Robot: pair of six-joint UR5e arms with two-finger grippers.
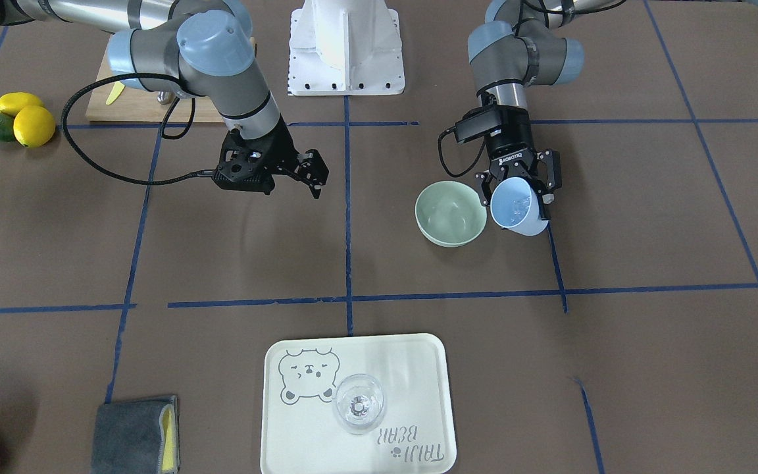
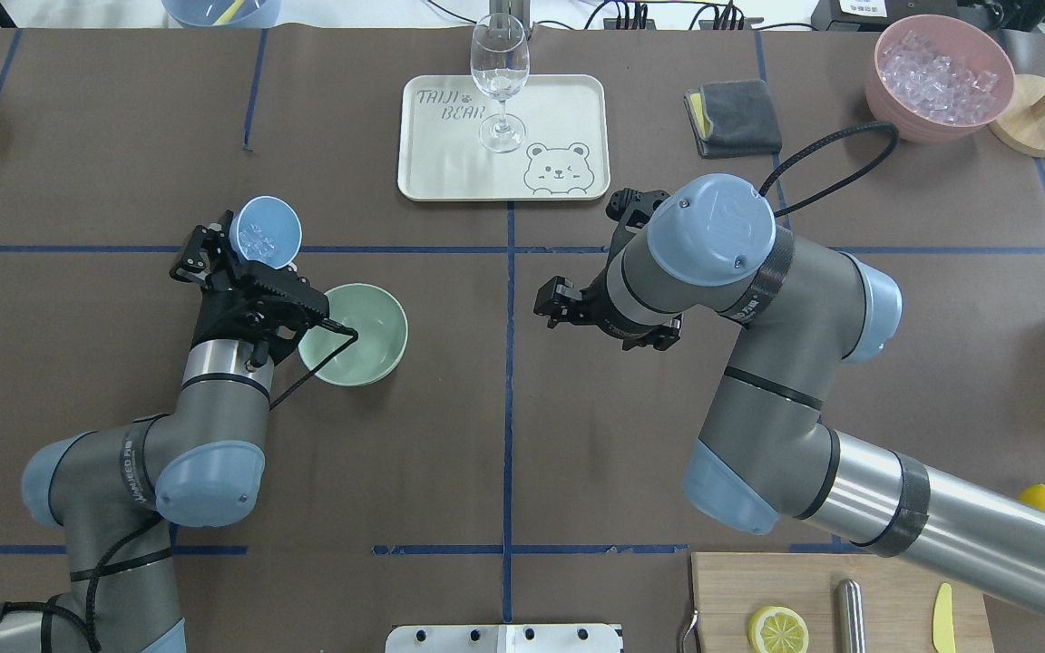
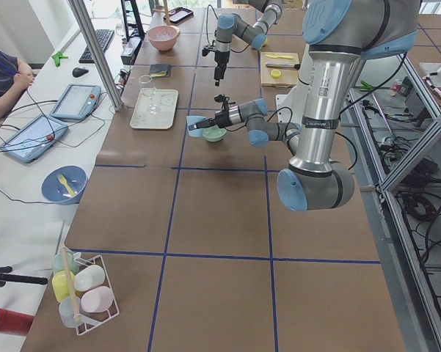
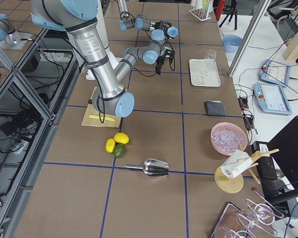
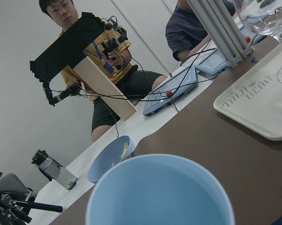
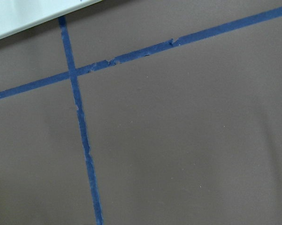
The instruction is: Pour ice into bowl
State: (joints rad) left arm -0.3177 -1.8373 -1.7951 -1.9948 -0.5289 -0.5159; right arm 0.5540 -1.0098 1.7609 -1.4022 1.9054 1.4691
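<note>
My left gripper (image 1: pixel 516 196) is shut on a light blue cup (image 1: pixel 525 222), held tilted on its side with the mouth facing toward the green bowl. Small clear ice cubes (image 2: pixel 256 241) lie inside the cup. The pale mint-green bowl (image 1: pixel 450 212) stands on the table right beside the cup, toward the table's middle; in the overhead view the bowl (image 2: pixel 361 331) is partly covered by the wrist. No ice is in it. The cup's rim (image 5: pixel 159 192) fills the bottom of the left wrist view. My right gripper (image 1: pixel 312 174) is open and empty above the table.
A cream tray (image 2: pixel 450 163) with a wine glass (image 2: pixel 498 82) stands at the far middle. A grey cloth (image 2: pixel 731 118) and a pink bowl of ice (image 2: pixel 940 77) are far right. A cutting board (image 2: pixel 849 608) lies near the robot's base, lemons (image 1: pixel 24 118) beside it.
</note>
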